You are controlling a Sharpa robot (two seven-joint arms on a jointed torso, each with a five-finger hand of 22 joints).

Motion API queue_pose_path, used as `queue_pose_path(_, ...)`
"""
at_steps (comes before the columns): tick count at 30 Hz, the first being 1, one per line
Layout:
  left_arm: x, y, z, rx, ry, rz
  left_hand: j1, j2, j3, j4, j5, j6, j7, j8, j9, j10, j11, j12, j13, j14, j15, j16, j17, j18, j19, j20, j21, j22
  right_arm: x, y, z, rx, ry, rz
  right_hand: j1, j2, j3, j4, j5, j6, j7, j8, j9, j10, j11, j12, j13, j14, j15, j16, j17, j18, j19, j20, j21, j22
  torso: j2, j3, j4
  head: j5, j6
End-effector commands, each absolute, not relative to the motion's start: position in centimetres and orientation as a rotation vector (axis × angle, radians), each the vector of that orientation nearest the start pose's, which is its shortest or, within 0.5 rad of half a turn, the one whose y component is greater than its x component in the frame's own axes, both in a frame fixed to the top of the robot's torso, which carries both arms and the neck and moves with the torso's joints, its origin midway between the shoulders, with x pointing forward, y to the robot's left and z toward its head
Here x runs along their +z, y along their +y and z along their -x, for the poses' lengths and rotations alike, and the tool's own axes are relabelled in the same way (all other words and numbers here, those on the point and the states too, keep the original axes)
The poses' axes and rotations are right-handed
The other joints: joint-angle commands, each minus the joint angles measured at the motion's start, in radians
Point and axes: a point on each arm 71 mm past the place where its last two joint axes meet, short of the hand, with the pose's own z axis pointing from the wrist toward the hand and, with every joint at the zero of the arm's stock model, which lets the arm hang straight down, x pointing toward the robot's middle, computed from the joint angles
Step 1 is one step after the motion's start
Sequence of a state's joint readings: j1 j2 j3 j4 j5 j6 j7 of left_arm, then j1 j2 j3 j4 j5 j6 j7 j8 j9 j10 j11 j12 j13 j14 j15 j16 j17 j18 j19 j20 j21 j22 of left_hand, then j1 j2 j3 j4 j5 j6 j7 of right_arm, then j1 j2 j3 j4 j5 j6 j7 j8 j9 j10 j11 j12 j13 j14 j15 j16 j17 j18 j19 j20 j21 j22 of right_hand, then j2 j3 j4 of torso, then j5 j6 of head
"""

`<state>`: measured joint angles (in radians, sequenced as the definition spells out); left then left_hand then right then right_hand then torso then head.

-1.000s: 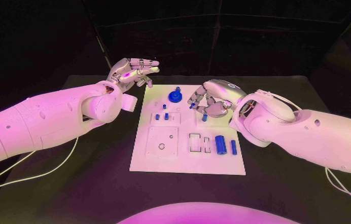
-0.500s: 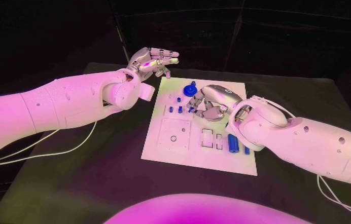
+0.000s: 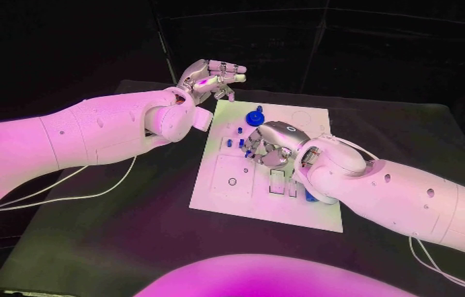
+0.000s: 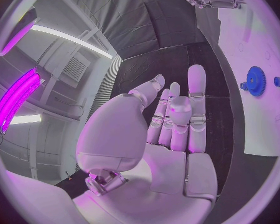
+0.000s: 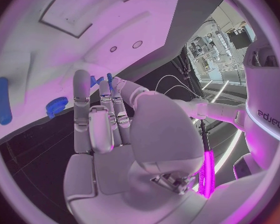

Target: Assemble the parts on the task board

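Camera shifted between frames, so ignore the apparent slide of the task board (image 3: pixel 218 196). Real change: the right robot hand (image 3: pixel 269 142) has moved left across the board over the last second, from the right column toward the small blue pegs (image 3: pixel 238 145) in the middle of the far half, and now sits just to the right of them.

The left robot hand (image 3: pixel 208 78) hasn't moved relative to the board: it is raised off the board's far-left corner, fingers loosely apart, nothing in it (wrist view shows a bare palm (image 4: pixel 171 134)).

Right robot hand state: fingers curled down beside the pegs. In its wrist view something small and blue shows at the fingertips (image 5: pixel 97 82), but whether it's pinched or merely behind them I cannot tell.

My read: a peg pick or insertion is in progress, with no clear seat visible yet.

Other parts:
- blue gear (image 3: pixel 255 117) stands on the far part of the board, just beyond the right robot hand and apart from it
- blue cylinder (image 3: pixel 312 197) lies near the board's right edge, on the near side of that hand, mostly hidden by the right arm

The board sits mid-worktop (image 3: pixel 116 243).
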<state>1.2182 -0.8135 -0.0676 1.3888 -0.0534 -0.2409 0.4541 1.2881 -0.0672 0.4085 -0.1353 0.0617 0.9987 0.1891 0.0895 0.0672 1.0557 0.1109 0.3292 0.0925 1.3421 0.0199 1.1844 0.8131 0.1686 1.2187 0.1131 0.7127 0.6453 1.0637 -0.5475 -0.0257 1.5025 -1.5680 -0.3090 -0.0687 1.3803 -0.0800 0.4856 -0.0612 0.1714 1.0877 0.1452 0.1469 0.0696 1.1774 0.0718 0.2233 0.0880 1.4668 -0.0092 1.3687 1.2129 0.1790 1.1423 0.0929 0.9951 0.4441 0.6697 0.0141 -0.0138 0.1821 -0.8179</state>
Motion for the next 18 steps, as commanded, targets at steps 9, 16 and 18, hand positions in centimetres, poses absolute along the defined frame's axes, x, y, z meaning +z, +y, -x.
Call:
queue_pose_path(9, -18.07, 22.93, -51.27, -1.548, 1.383, 1.009, 0.006, 0.002, -0.002, -0.002, -0.004, -0.007, 0.000, 0.006, 0.001, -0.005, -0.002, 0.002, 0.001, 0.009, -0.001, 0.006, 0.000, 0.014, 0.003, 0.003, 0.002, 0.001, -23.60, -4.67, -43.23, 0.925, 1.713, 0.448, -0.008, 0.005, 0.005, 0.000, 0.006, 0.004, 0.001, -0.007, 0.001, 0.005, -0.001, -0.004, -0.002, 0.043, -0.005, 0.004, 0.000, 0.005, -0.001, -0.007, 0.003, 0.002, 0.000, -0.0006, -0.0001, 0.002, -0.004)
queue_pose_path(16, -18.07, 22.72, -51.23, -1.554, 1.388, 1.008, 0.006, 0.002, -0.002, -0.002, -0.004, -0.007, 0.000, 0.006, 0.001, -0.005, -0.002, 0.002, 0.001, 0.009, -0.001, 0.006, 0.000, 0.014, 0.003, 0.003, 0.002, 0.001, -23.85, -4.73, -43.15, 0.916, 1.740, 0.460, -0.009, 0.005, 0.005, 0.000, 0.006, 0.005, 0.001, -0.007, 0.001, 0.005, -0.001, -0.004, -0.002, 0.043, -0.005, 0.003, -0.001, 0.005, -0.002, -0.007, 0.003, 0.000, 0.000, -0.0008, 0.0006, 0.003, -0.006)
queue_pose_path(18, -18.07, 22.67, -51.22, -1.555, 1.389, 1.008, 0.006, 0.002, -0.002, -0.002, -0.004, -0.007, 0.000, 0.006, 0.001, -0.005, -0.002, 0.002, 0.001, 0.009, -0.001, 0.006, 0.000, 0.014, 0.003, 0.003, 0.002, 0.001, -23.89, -4.72, -43.14, 0.916, 1.742, 0.461, -0.009, 0.005, 0.005, -0.001, 0.006, 0.005, 0.001, -0.007, 0.001, 0.005, -0.001, -0.004, -0.002, 0.043, -0.005, 0.003, -0.001, 0.005, -0.002, -0.007, 0.003, 0.000, 0.000, -0.0007, 0.0003, 0.003, -0.007)
